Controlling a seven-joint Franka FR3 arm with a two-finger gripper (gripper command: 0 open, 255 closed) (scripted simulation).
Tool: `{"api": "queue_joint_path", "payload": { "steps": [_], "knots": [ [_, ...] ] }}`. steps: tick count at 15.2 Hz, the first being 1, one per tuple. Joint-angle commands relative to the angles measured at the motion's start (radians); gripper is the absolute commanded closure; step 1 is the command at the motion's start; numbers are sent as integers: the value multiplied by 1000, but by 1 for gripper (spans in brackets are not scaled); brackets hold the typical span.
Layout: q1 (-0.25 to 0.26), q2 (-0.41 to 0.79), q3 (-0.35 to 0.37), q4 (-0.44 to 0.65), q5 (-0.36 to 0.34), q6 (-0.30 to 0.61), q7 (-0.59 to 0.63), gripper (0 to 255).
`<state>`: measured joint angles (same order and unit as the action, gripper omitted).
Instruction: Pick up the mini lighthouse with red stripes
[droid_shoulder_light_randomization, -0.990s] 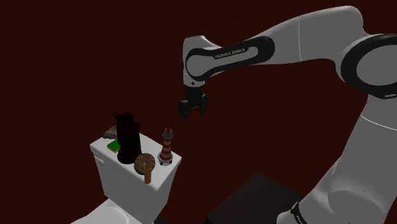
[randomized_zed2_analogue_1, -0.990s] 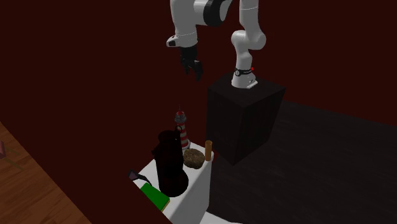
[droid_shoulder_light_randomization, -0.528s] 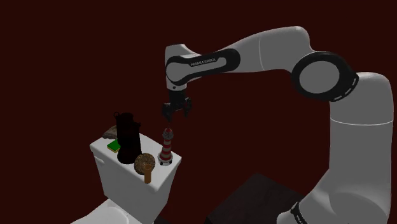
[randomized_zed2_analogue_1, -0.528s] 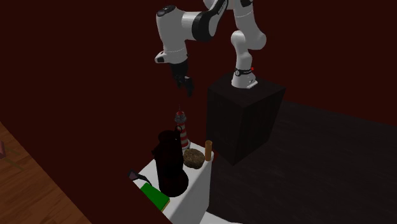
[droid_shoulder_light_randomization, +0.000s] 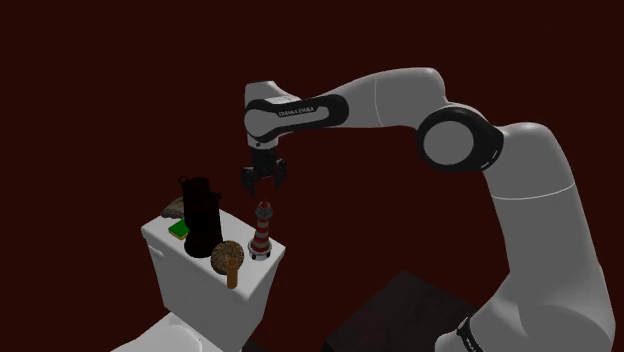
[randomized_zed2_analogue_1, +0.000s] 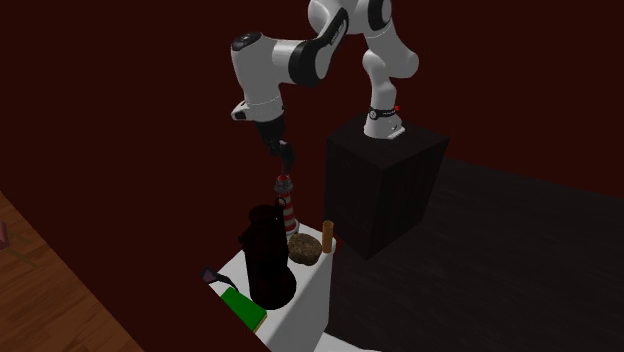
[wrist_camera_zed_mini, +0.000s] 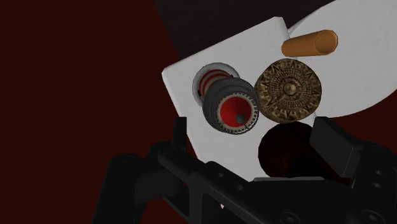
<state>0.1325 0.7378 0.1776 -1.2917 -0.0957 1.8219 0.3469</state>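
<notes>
The mini lighthouse (droid_shoulder_light_randomization: 261, 232), red and white striped with a dark cap, stands upright at the near corner of a white toilet tank lid (droid_shoulder_light_randomization: 165, 240). My gripper (droid_shoulder_light_randomization: 262, 183) hangs open just above its tip, not touching it. In the second exterior view the gripper (randomized_zed2_analogue_1: 285, 160) sits right over the lighthouse (randomized_zed2_analogue_1: 287, 206). Seen from the wrist, the lighthouse (wrist_camera_zed_mini: 229, 107) appears from above, slightly ahead of the gap between the fingers (wrist_camera_zed_mini: 337, 141), which stand apart with nothing between them.
A tall black jug (droid_shoulder_light_randomization: 201, 216) stands beside the lighthouse, with a round brown carved disc and a separate wooden cylinder (randomized_zed2_analogue_1: 328, 236) near the lid's edge. A green item (droid_shoulder_light_randomization: 179, 230) lies behind the jug. The black stand (randomized_zed2_analogue_1: 385, 190) is nearby; wooden floor (randomized_zed2_analogue_1: 40, 290) lies beyond.
The arm has swung toward the shoulder view's left and lowered. The gripper went from high and to the side of the lighthouse to just above its top, staying open.
</notes>
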Motion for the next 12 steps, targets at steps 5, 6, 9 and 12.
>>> {"api": "queue_joint_path", "payload": {
  "steps": [5, 6, 9, 12],
  "knots": [
    [0, 26, -3, -17, -4, 44, 1, 0],
    [0, 27, -3, -17, -4, 44, 1, 255],
    [0, 27, -3, -16, -4, 44, 1, 255],
    [0, 27, -3, -16, -4, 44, 1, 255]
  ]
}}
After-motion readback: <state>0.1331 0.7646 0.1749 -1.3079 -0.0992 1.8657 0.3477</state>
